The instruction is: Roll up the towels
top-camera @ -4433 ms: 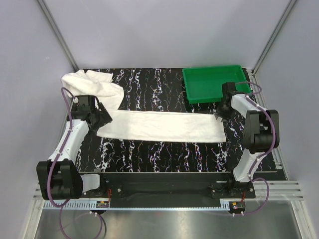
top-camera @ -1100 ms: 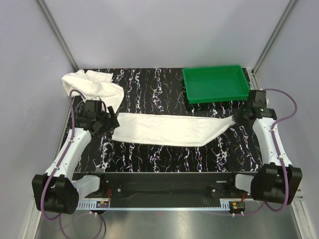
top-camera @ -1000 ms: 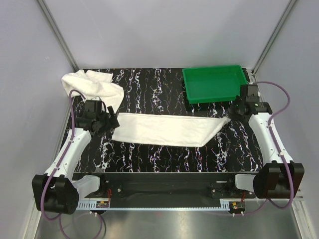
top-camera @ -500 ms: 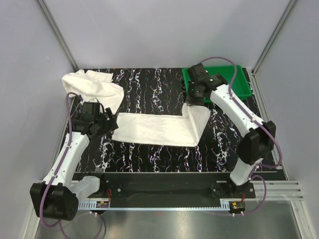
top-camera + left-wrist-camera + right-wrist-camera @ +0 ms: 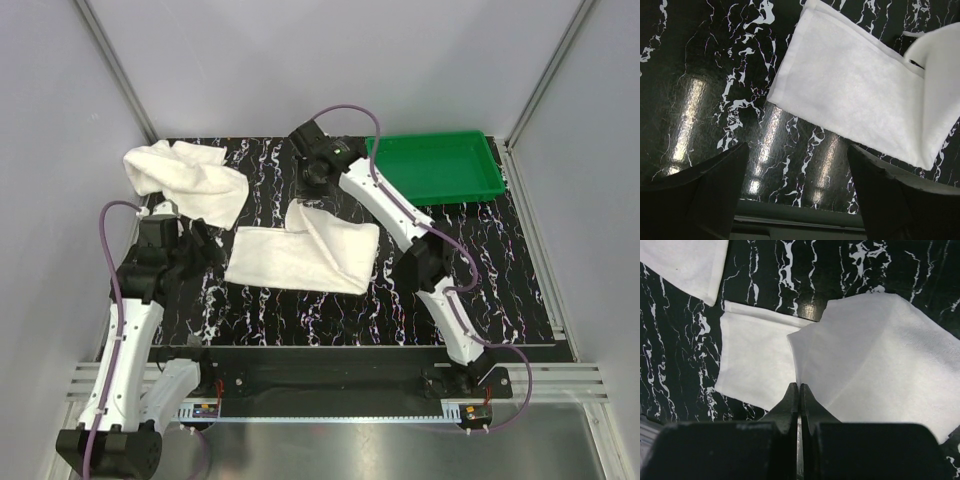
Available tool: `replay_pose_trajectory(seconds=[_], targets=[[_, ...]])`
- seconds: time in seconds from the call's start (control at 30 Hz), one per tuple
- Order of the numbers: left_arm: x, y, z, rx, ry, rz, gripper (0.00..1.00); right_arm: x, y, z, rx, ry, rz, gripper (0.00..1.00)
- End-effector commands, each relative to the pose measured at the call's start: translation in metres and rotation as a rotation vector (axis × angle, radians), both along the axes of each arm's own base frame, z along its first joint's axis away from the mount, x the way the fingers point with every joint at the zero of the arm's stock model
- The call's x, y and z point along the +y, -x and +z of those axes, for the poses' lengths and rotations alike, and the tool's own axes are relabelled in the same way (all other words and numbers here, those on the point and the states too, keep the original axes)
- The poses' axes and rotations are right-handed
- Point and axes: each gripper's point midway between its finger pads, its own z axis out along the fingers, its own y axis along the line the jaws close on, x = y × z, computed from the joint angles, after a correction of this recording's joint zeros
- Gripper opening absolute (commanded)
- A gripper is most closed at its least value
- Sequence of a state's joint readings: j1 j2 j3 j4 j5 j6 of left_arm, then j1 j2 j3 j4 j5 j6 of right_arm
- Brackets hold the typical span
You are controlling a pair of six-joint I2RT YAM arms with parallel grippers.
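The long white towel (image 5: 300, 258) lies flat mid-table, its right end lifted and folded back leftward over itself. My right gripper (image 5: 308, 196) hangs over the fold and is shut on that lifted end; in the right wrist view the closed fingertips (image 5: 799, 390) pinch the raised cloth (image 5: 875, 355) above the flat layer (image 5: 755, 365). The second towel (image 5: 185, 175) lies crumpled at the far left, with a corner (image 5: 685, 260) in the right wrist view. My left gripper (image 5: 198, 250) stands open just left of the long towel's left edge (image 5: 850, 95), holding nothing (image 5: 797, 165).
A green tray (image 5: 440, 165) sits at the back right, behind the right arm's forearm. The black marbled table (image 5: 480, 280) shows bare to the right of the folded towel. The table's near edge (image 5: 790, 220) lies just below the left fingers.
My right arm has swept from the right side leftward, carrying the long towel's right end over the towel and doubling it. The left arm drew back slightly, still open.
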State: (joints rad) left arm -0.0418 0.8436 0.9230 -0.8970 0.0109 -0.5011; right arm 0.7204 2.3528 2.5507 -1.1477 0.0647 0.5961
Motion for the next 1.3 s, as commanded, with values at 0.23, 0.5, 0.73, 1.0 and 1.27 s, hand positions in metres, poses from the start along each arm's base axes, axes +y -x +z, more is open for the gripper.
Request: replay_pose_trajectory(seconds=[0.23, 0.5, 0.73, 1.0, 1.27], targets=[[0.001, 0.008, -0.007, -0.055, 0.000, 0.000, 0.86, 0.120, 0.052, 0.020, -0.076, -0.223, 0.210, 0.00], [0.003, 0.008, -0.003, -0.088, -0.002, 0.012, 0.86, 0.166, 0.068, 0.010, -0.096, -0.303, 0.250, 0.00], [0.003, 0.007, -0.004, -0.083, -0.002, 0.015, 0.86, 0.191, 0.085, -0.014, -0.050, -0.342, 0.294, 0.03], [0.011, 0.006, -0.006, -0.079, -0.025, 0.052, 0.86, 0.199, 0.133, -0.037, 0.008, -0.314, 0.397, 0.65], [0.015, 0.000, -0.008, -0.076, -0.040, 0.074, 0.86, 0.104, 0.117, 0.021, -0.174, -0.230, 0.255, 0.84]])
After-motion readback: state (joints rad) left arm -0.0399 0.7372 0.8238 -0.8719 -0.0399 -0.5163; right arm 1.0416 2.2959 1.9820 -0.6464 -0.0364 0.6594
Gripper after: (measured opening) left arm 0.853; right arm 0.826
